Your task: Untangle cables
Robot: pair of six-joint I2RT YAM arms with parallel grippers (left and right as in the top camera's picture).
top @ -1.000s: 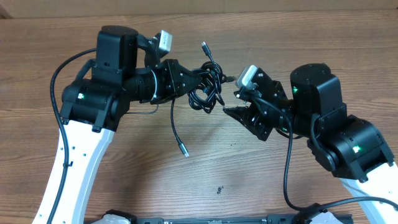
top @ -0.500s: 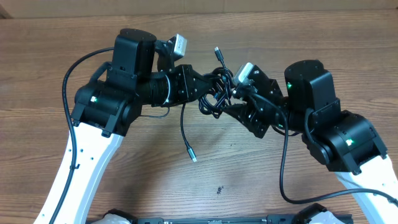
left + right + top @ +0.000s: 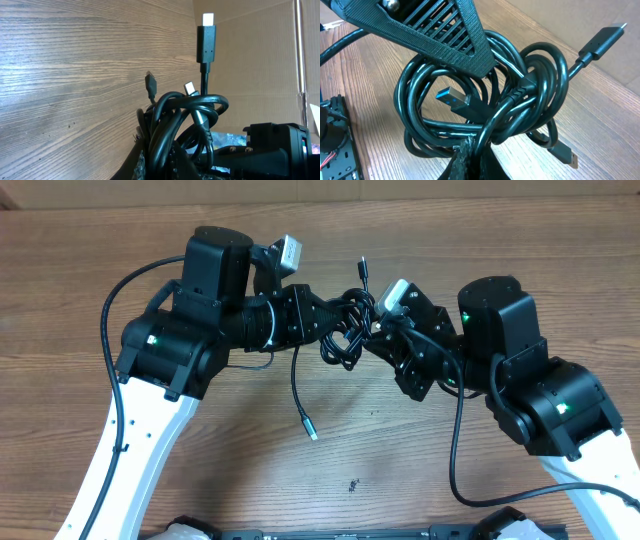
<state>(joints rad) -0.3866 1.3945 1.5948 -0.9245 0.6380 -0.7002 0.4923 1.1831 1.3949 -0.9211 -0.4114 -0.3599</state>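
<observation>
Left pincer (image 3: 330,328) clamps cables, right pincer (image 3: 371,343) shut by them; open table (image 3: 400,465) below.

Table (image 3: 400,470): brown wood-grain top, grain running 9-to-3 in the overhead view, fills almost the whole frame. Small cluster of dark specks (image 3: 352,485) on it toward 6 o'clock. Plain tan cardboard panel (image 3: 450,188) stands along the 12 o'clock edge. In the left wrist view the same kind of panel (image 3: 250,60) shows one crease line and a pale strip near its 3 o'clock side. Light is even and diffuse: soft shadows, faint sheen on the wood.
</observation>
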